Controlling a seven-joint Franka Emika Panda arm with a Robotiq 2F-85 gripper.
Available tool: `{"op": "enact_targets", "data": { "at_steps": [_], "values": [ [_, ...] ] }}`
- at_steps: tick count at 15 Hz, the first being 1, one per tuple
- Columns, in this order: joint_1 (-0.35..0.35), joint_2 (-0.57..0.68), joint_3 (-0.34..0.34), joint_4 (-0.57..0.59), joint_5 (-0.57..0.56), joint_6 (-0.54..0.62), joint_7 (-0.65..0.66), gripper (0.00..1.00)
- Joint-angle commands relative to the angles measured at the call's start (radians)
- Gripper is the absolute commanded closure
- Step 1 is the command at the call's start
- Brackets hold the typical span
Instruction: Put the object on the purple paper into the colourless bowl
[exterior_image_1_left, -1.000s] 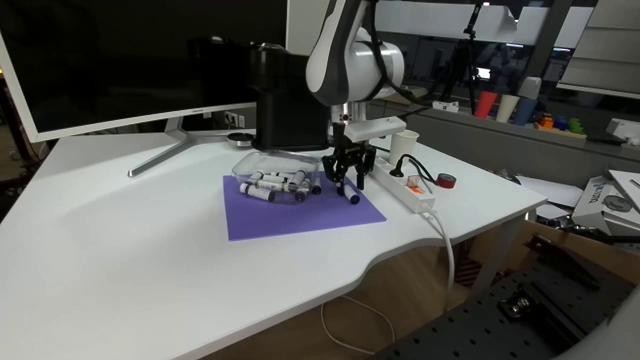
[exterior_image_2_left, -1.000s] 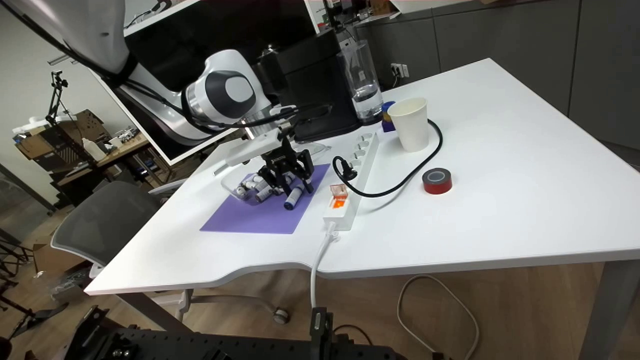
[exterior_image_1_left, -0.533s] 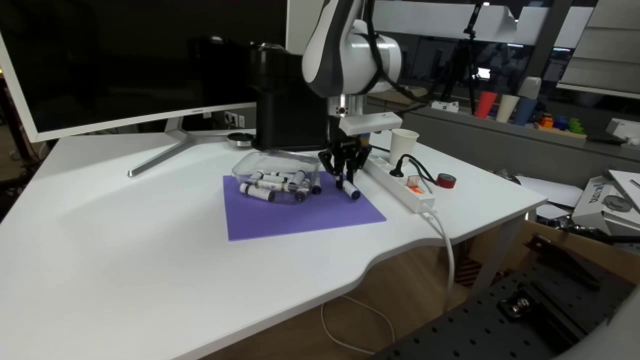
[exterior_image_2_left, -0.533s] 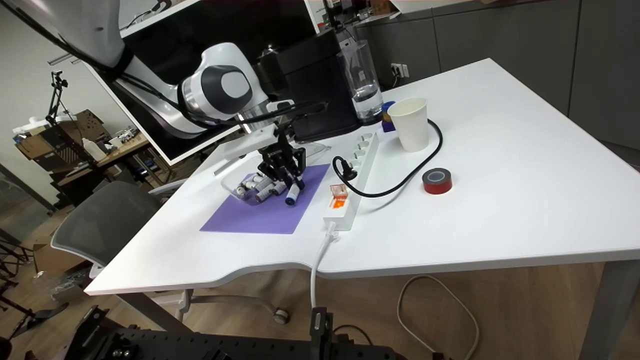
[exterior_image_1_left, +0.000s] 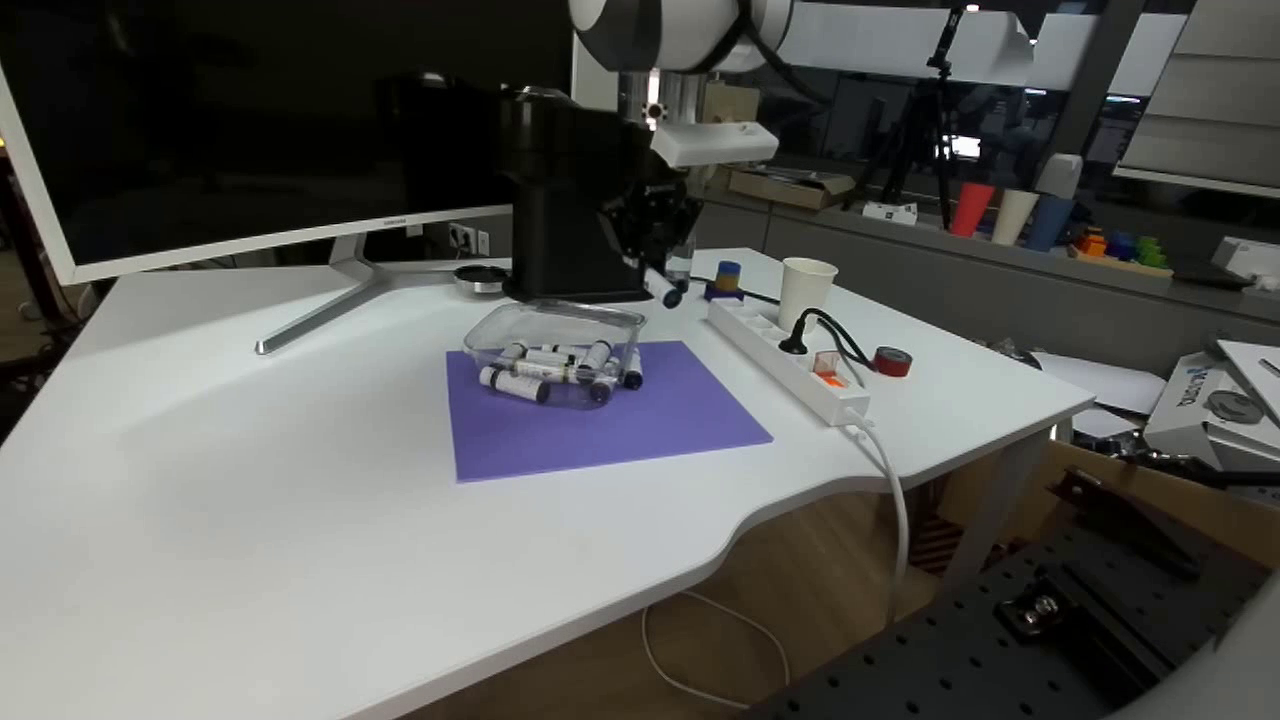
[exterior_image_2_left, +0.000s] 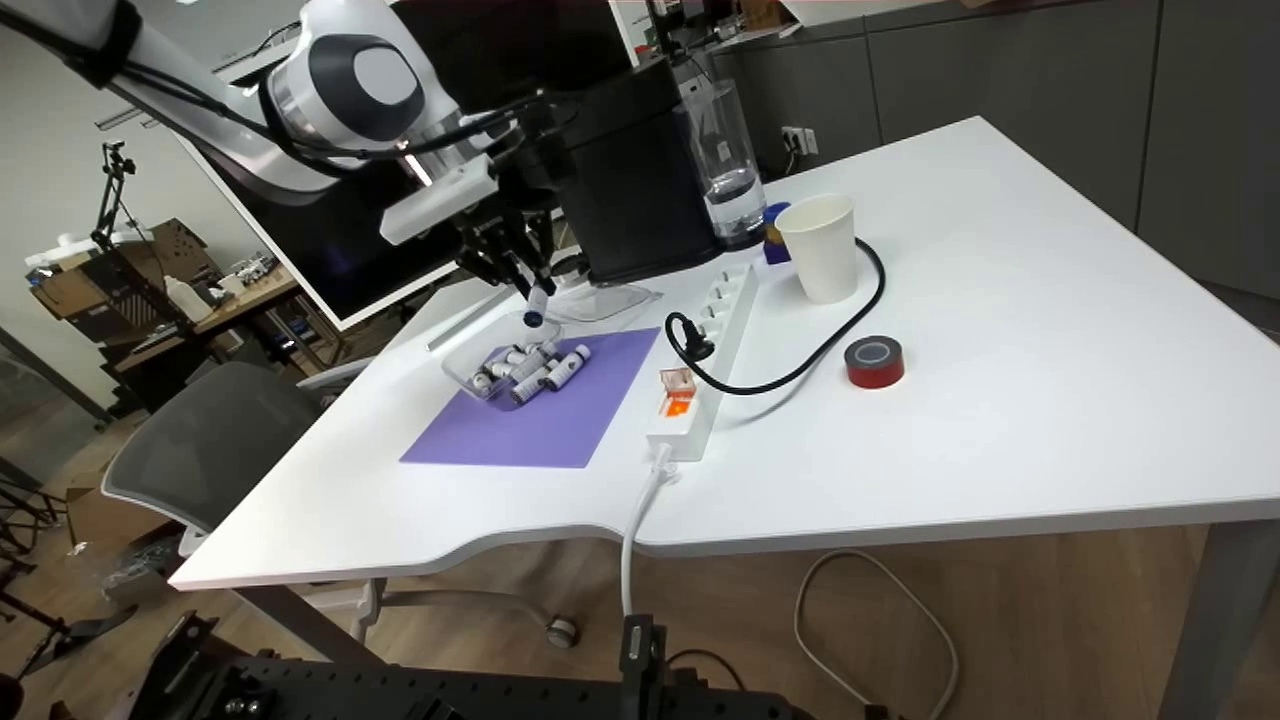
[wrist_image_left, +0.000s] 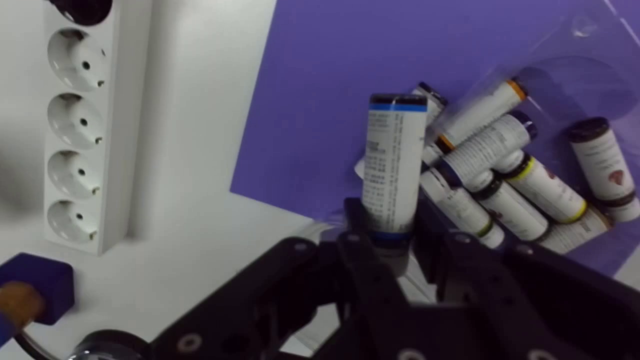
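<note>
Above desk (exterior_image_1_left: 270, 520), claw (wrist_image_left: 389, 220) clamped on blue-banded vial (wrist_image_left: 394, 155), label (wrist_image_left: 391, 175) unreadable; monitor (exterior_image_1_left: 250, 120) marked SAMSUNG.

In an exterior view, open room is bordering the front edge of the surface (exterior_image_1_left: 260, 520); the machine (exterior_image_1_left: 560, 215) is blocking near the back edge, the strip (exterior_image_1_left: 786, 366) between paper (exterior_image_1_left: 620, 430) and right corner.

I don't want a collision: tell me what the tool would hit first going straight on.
With the held vial leading, probably the outer vial by the clear bowl, or else bare purple paper; depth is unclear.
</note>
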Motion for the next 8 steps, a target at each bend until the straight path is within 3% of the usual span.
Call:
{"op": "enact_targets", "data": {
  "at_steps": [1,8],
  "values": [
    [0.032,-0.041,0.034,0.002,-0.036,-0.039,-0.041,0.93],
    [0.122,-0.005,0.083,0.025,-0.144,-0.039,-0.081,0.93]
  ]
}}
